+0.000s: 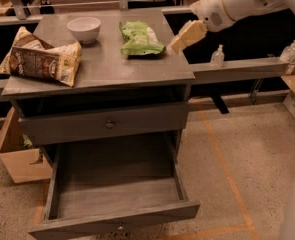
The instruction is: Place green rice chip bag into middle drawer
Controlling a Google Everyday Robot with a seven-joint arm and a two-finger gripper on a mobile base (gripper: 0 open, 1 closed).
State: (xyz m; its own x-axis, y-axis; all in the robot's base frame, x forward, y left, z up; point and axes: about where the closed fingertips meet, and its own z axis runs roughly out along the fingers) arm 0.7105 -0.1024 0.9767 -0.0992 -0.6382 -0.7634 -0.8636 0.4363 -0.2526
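Note:
The green rice chip bag (139,38) lies flat on the right part of the grey cabinet top (107,66). The middle drawer (116,199) is pulled wide open below, its plank floor bare, a small knob on its front. My gripper (183,38) hangs at the end of the white arm (237,1) over the cabinet's right edge, just right of the bag and a little above the top. It holds nothing.
A white bowl (84,29) and a larger tan-and-brown chip bag (39,59) sit on the cabinet top to the left. A shut drawer with a brass knob (109,124) is above the open one. A cardboard box (19,159) stands at left. Two small bottles (217,57) stand on the right ledge.

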